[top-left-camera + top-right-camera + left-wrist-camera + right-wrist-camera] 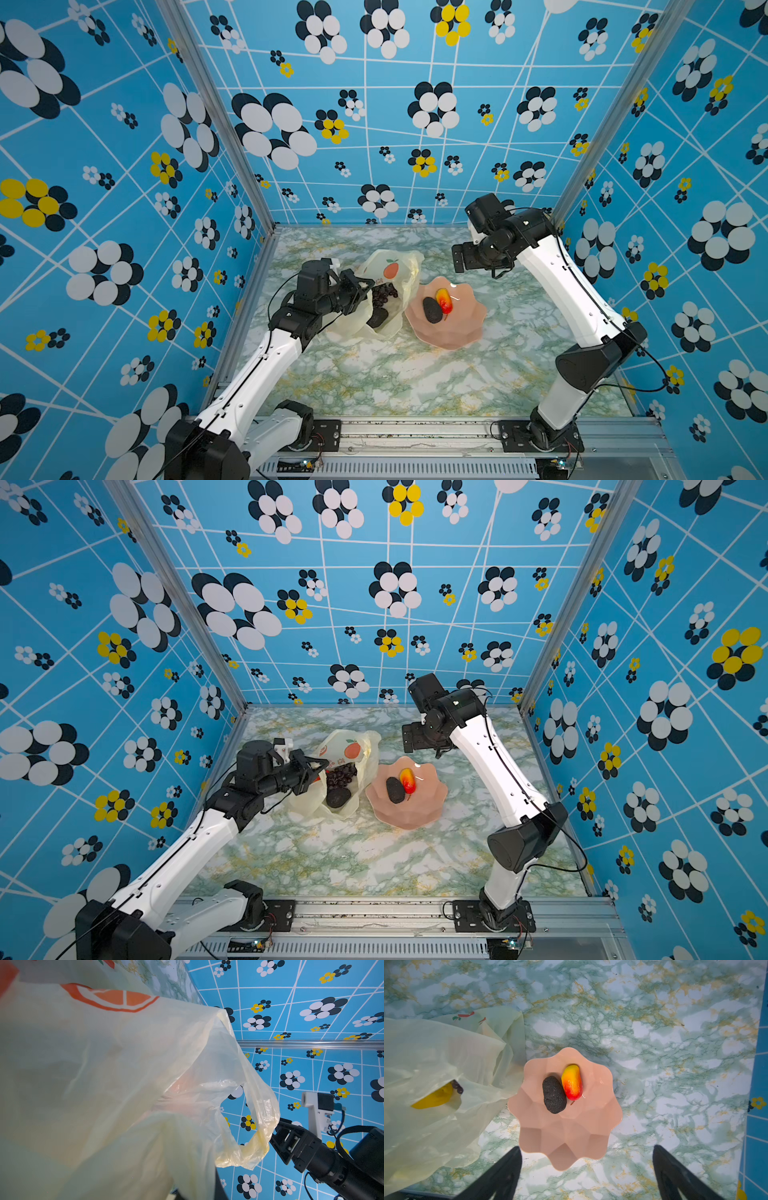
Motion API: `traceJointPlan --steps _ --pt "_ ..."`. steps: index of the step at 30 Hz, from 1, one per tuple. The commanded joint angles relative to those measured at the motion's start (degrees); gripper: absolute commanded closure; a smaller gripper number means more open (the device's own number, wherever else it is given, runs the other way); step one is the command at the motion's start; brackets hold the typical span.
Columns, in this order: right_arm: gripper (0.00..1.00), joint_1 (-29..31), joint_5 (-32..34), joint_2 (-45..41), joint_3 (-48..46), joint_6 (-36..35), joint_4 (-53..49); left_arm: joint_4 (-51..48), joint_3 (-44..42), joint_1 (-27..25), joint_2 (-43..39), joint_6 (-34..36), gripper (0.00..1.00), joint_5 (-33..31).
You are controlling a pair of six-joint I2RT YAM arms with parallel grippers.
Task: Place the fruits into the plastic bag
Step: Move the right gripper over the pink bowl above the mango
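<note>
The pale-yellow plastic bag lies left of centre with its mouth held up. My left gripper is shut on the bag's rim; in the left wrist view the bag hides the jaws. Inside the bag are a purple grape bunch, a dark bumpy oval and a yellow piece. A second dark oval and a red-yellow fruit rest in the pink bowl. My right gripper hangs open and empty, high above the bowl.
The bowl stands on the marbled table, right beside the bag. Patterned blue walls close in three sides, and a metal rail runs along the front edge between the two arm bases.
</note>
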Motion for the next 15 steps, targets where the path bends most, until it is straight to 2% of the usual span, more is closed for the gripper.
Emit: traceJointPlan --steps 1,10,15 --pt "0.01 -2.7 -5.28 -4.0 -5.79 4.01 6.12 1.06 -1.49 -0.47 -0.79 -0.06 1.0 0.62" --pt "0.0 -11.95 -20.96 -11.45 -26.4 14.08 21.06 -0.68 -0.97 -0.43 -2.18 0.47 1.0 0.59" --pt "0.01 -14.14 -25.45 -13.1 -32.77 17.75 26.37 -1.21 -1.8 -0.39 -3.27 0.47 1.0 0.44"
